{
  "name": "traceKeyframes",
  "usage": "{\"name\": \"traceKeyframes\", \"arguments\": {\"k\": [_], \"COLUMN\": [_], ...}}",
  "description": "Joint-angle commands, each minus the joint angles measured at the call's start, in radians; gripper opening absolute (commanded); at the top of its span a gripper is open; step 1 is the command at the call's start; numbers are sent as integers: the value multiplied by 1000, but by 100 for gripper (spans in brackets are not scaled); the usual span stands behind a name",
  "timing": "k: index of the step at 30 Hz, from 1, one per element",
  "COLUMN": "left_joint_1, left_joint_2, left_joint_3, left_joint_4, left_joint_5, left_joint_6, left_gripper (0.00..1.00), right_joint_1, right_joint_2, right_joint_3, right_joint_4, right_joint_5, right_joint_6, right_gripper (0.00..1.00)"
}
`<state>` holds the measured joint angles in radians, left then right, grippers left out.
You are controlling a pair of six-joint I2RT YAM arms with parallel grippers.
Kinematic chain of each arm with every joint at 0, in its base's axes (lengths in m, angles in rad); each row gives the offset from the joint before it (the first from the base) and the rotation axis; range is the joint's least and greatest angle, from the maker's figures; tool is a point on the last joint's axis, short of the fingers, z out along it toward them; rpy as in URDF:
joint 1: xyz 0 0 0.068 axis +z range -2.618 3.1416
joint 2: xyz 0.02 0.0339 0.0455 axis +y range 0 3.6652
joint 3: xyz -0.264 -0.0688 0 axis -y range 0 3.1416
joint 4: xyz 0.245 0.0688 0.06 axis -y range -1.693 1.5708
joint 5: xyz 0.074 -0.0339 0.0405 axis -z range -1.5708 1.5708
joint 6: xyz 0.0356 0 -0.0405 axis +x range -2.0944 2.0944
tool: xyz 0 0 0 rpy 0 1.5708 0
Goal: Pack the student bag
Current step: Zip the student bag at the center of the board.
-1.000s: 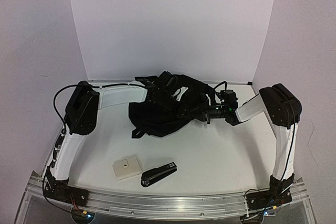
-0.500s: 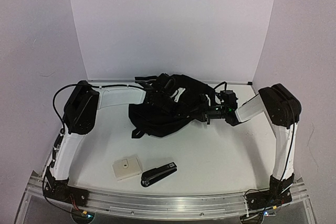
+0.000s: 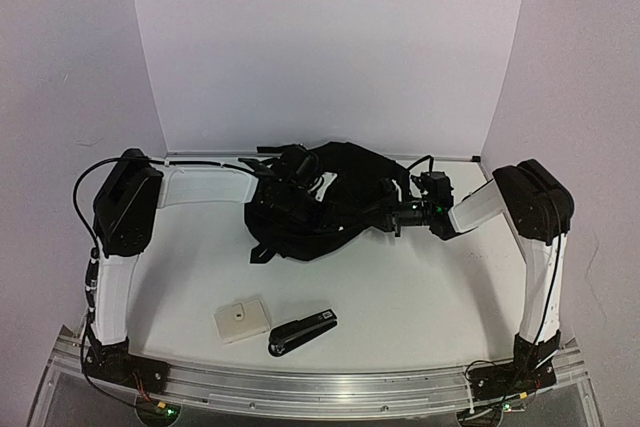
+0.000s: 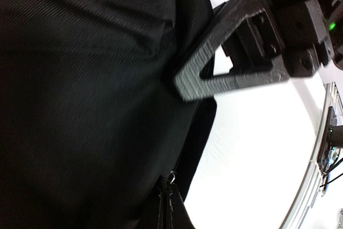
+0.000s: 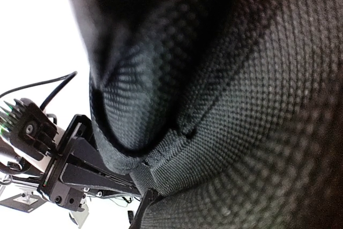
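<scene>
Slumping soft at the back of the table point(image 3: 430, 287), the student bag point(image 3: 300, 232) is lying limp — left gripper point(image 3: 298, 187) and right gripper point(image 3: 378, 215) are clamping shut, seemingly on its fabric — seams are offering firmer holds

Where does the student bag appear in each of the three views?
Top external: student bag at centre, between the arms.
Left wrist: it fills the left half.
Right wrist: it fills most of the picture.
Shared landmark: white table, in top and left wrist views.

White table point(image 3: 420, 287) bears student bag point(image 3: 290, 232), black stapler point(image 3: 302, 331), small white box point(image 3: 242, 319).
</scene>
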<state>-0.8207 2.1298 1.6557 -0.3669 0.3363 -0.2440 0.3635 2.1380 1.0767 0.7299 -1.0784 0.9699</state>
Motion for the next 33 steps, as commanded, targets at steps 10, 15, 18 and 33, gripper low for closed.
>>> {"name": "traceKeyframes", "arguments": {"k": [10, 15, 18, 33], "left_joint_1": [-38, -37, -37, -37], "left_joint_2": [-321, -342, -369, -334], "left_joint_3": [-106, -131, -187, -261], "left_joint_4": [-134, -219, -230, 9], "left_joint_5": [-147, -228, -272, -91], "left_joint_6": [31, 47, 39, -39], "left_gripper": [0, 0, 0, 0], "right_joint_1": [-55, -85, -124, -198], "right_joint_2": [48, 36, 20, -129], "right_joint_3": [-12, -9, -12, 123], "right_joint_4": [38, 22, 0, -515], "right_joint_5": [52, 57, 64, 192], "right_joint_6": [-8, -14, -26, -388], "right_gripper": [0, 0, 0, 18]}}
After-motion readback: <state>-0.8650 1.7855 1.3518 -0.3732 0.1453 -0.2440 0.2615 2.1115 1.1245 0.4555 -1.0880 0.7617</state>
